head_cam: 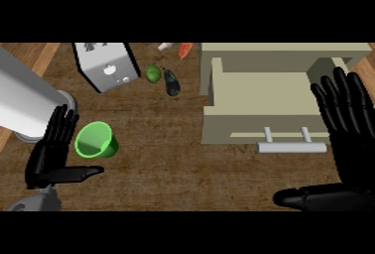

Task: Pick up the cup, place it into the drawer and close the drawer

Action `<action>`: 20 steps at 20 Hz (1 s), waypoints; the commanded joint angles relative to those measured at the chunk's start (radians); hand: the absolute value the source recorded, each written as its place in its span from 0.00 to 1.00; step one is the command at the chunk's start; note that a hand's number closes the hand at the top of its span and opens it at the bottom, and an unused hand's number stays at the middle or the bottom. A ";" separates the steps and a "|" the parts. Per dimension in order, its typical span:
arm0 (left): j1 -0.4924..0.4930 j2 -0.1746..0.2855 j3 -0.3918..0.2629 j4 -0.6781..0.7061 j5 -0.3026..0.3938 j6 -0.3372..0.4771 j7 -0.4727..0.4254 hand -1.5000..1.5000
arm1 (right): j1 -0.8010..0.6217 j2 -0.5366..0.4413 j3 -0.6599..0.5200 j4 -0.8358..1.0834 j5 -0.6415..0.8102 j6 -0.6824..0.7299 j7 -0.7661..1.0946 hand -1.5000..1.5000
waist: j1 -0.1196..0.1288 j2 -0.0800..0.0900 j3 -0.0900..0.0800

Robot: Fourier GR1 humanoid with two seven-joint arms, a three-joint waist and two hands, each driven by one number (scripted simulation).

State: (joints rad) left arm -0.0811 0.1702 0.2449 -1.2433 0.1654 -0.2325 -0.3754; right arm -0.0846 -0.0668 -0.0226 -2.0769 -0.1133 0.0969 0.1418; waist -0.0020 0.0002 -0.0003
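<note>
A green cup (96,140) stands upright on the wooden counter at the left, its mouth facing up. My left hand (53,149) stands right beside it on its left, fingers straight and thumb stretched out below the cup, not curled round it. The beige drawer (258,99) is pulled out at the right, its inside bare, with a pale bar handle (291,147) on its front. My right hand (345,129) is open, fingers straight, at the drawer's right side, its thumb low near the view's edge.
A large white cylinder (26,101) stands at the far left behind my left hand. A grey boxy appliance (107,65), a green fruit (153,74), a dark vegetable (172,83) and an orange one (185,49) lie at the back.
</note>
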 commanded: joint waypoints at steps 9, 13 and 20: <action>-0.108 0.022 0.024 0.396 -0.059 -0.008 -0.269 0.00 | -0.008 -0.026 -0.039 0.003 -0.051 0.033 0.022 0.00 | -0.002 0.001 0.000; -0.144 0.061 0.041 0.432 -0.029 -0.034 -0.244 0.00 | -0.039 -0.064 -0.089 -0.032 -0.113 0.048 0.097 0.00 | -0.001 0.000 0.000; -0.214 0.106 0.062 0.679 -0.062 -0.033 -0.412 0.00 | -0.035 -0.030 -0.044 -0.034 -0.064 0.018 0.089 0.00 | -0.003 0.001 0.000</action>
State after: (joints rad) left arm -0.2689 0.2437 0.2957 -0.6647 0.1134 -0.2606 -0.7273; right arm -0.1063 -0.0826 -0.0448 -2.0994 -0.1552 0.1152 0.1939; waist -0.0043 0.0006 -0.0002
